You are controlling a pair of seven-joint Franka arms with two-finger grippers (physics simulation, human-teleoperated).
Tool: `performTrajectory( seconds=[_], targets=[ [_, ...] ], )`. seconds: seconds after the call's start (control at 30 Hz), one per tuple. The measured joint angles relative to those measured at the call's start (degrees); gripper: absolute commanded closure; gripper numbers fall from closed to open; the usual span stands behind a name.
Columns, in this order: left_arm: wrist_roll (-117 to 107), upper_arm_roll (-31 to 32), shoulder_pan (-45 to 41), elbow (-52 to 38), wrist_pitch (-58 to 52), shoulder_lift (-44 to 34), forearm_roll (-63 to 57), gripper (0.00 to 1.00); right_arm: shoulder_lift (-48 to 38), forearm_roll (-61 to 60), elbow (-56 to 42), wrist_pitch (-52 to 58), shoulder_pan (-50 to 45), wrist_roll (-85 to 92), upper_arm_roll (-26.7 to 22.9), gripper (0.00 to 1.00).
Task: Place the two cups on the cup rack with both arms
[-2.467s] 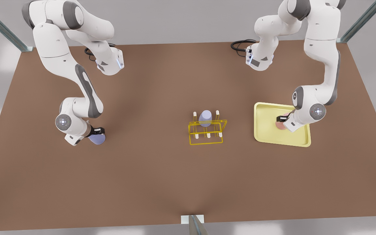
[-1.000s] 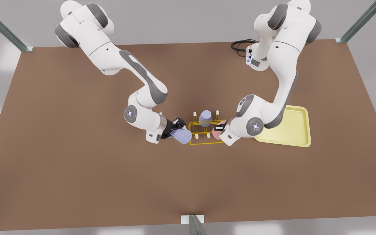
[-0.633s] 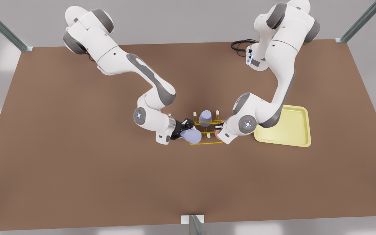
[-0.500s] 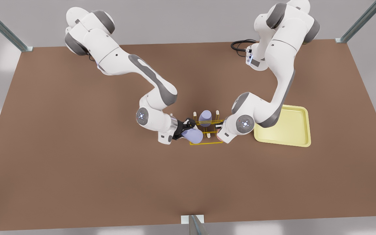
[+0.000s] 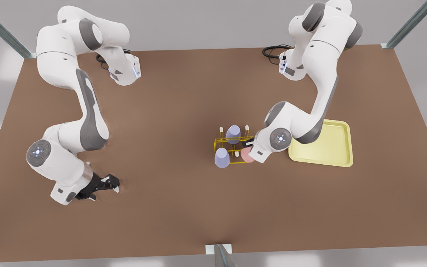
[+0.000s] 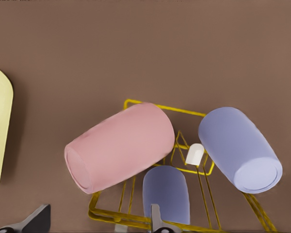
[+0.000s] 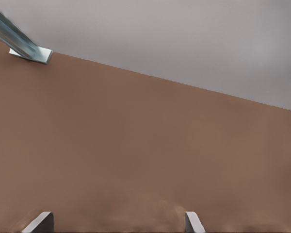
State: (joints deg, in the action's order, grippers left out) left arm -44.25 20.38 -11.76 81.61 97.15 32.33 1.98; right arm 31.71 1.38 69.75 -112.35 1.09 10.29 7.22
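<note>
The front view looks down on a brown desk. At its middle stands the small bright-yellow wire cup rack with white-tipped pegs. A pale lavender tapered cup, the far lavender cup, sits upturned on the rack's far row. A second one, the near lavender cup, sits on the rack's near row at the front view's left end. A salmon-pink tapered cup lies at the rack's near row on the front view's right end. The left gripper hangs right over the pink cup. A flat pale-yellow rectangular tray lies beside the rack on the front view's right. The right gripper waits well apart from the rack toward the front view's left, with its fingers apart.

In the left wrist view, the pink cup lies tilted across the rack. The near lavender cup and far lavender cup stand beside it. The left gripper has its fingers apart and touches nothing.

In the right wrist view, the right gripper spreads its fingers over the bare desk.
</note>
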Motion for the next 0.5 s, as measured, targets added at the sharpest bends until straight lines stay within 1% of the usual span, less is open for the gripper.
performTrajectory(
  seconds=[0.03,0.13,0.2,0.23,0.27,0.33,0.4,0.43,0.5],
  targets=[
    [-0.5,0.0,0.1,-0.7,-0.1,0.0,0.5,0.0,-3.1,2.9,-0.2,3.4,0.4,0.2,-1.3,0.0],
    [-1.5,0.1,0.4,-4.9,-1.0,-0.1,0.5,0.0,-11.6,6.4,-0.5,14.9,-0.7,-0.2,-1.4,0.0],
    [1.0,0.0,1.7,-10.9,-5.1,-0.4,-3.9,0.0,-17.7,6.8,0.3,22.0,-2.5,-0.7,-1.3,0.0],
    [3.0,0.1,3.5,-13.7,-7.8,-0.5,-6.4,0.0,-20.6,6.6,1.9,25.0,-3.2,-1.0,-1.5,0.0],
    [5.6,-0.1,5.8,-14.7,-10.4,-2.5,-9.3,0.0,-24.0,6.3,5.6,27.3,-3.6,-1.4,-1.8,0.0],
    [11.2,-0.5,11.1,-8.9,-13.0,-11.0,-13.7,0.0,-27.5,4.8,12.3,30.3,-3.9,-2.0,-3.3,0.0],
    [15.2,-6.4,9.6,-3.8,-13.2,-16.8,-13.4,0.0,-29.7,3.8,17.7,31.3,-2.8,-2.5,-3.9,0.0],
    [16.8,-9.0,8.7,-3.6,-13.4,-17.2,-12.2,0.0,-30.3,3.5,19.4,31.4,-2.1,-2.7,-4.0,0.0],
    [19.8,-11.1,8.1,-5.3,-14.1,-16.4,-10.2,0.0,-30.6,3.1,20.7,31.5,-0.6,-3.2,-4.1,0.0]
  ],
)
